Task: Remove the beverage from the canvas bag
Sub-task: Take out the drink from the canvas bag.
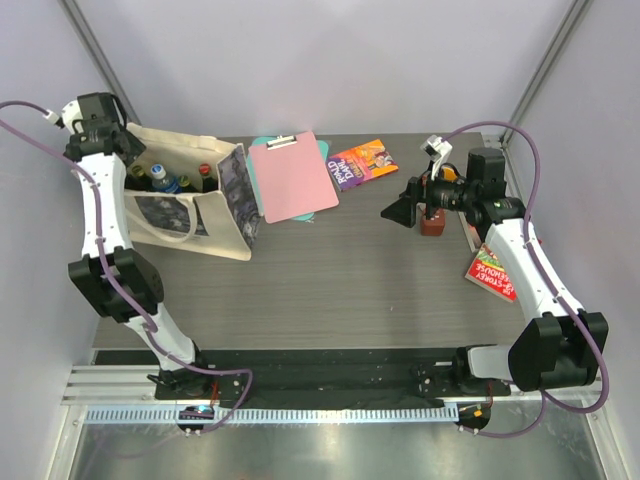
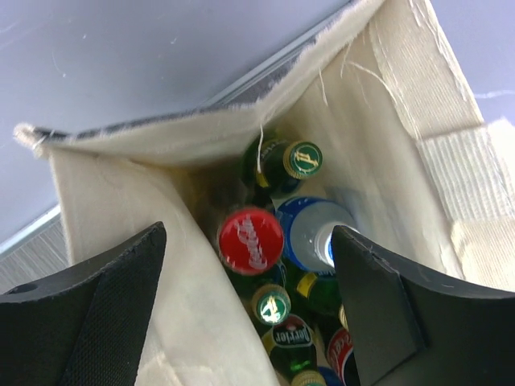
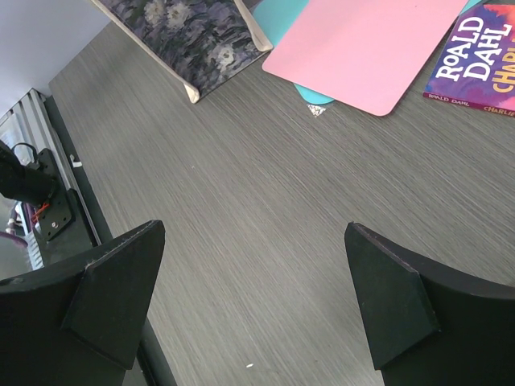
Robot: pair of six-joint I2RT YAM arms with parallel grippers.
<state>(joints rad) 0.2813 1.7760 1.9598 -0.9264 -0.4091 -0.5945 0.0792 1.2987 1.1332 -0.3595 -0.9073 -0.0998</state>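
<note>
Right of the canvas bag (image 1: pixel 190 215), the right gripper (image 3: pixel 253 233) hangs wide open and empty over the table (image 3: pixel 265 265). Over the bag's open mouth the left gripper (image 2: pixel 251 235) spreads wide, gripping nothing. A red-capped bottle (image 2: pixel 251 240) stands between its fingers, touching neither, with green bottles (image 2: pixel 294 161) crowded beyond toward the bag's far wall.

The big cream cloth bag (image 1: pixel 215 215) with a dark picture on its side stands open at my far left. Packed close inside it stand a red-capped bottle (image 2: pixel 251 240), green glass bottles (image 2: pixel 278 165) and a blue-labelled clear bottle (image 2: pixel 306 233).
</note>
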